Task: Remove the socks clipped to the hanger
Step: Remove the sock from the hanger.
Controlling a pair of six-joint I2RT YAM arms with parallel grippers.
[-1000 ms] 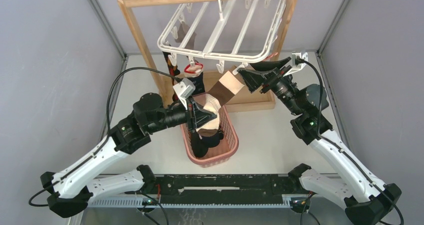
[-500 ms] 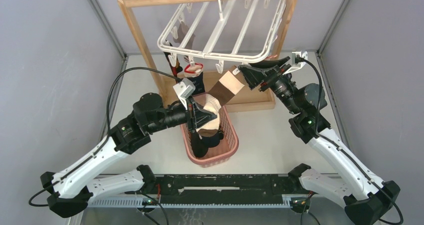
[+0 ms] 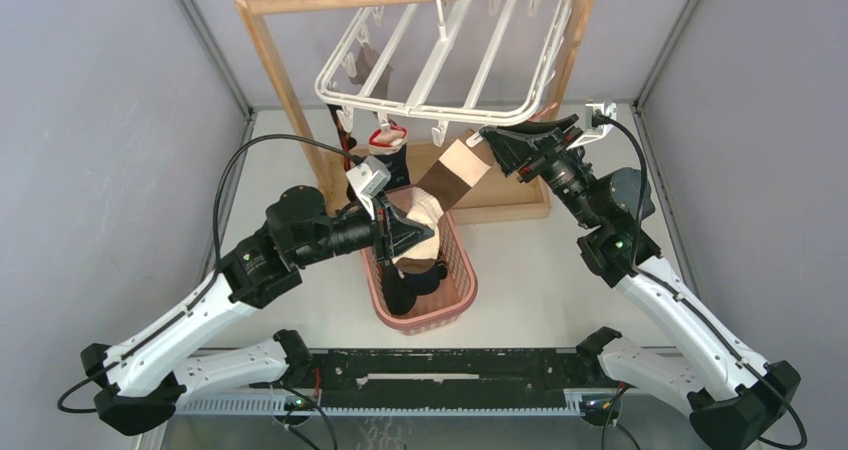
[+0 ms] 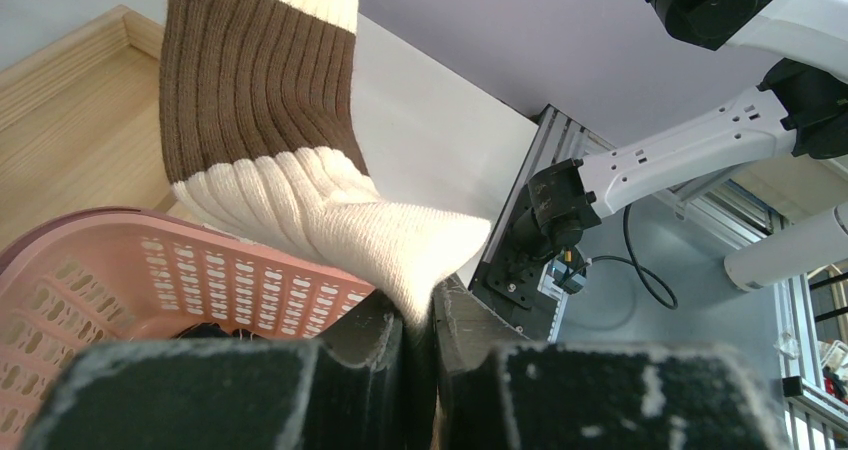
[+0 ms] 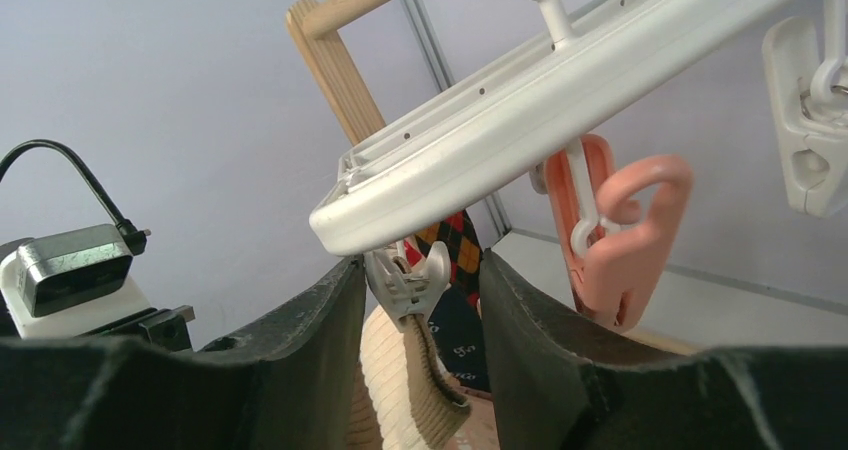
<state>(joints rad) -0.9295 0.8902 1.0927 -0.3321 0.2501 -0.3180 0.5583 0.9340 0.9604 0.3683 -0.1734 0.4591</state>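
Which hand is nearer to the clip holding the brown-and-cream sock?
Right. The right hand straddles that clip; the left hand is lower down, pinching the sock by its middle over the pink basket.

You're working in a robotics lab cell, not a home. Plain grey panels wall the white worktop at its left, right and far edges. The left arm and right arm are bolted to a black rail along the near edge, and a cable loops loose. Only the laundry things look domestic.
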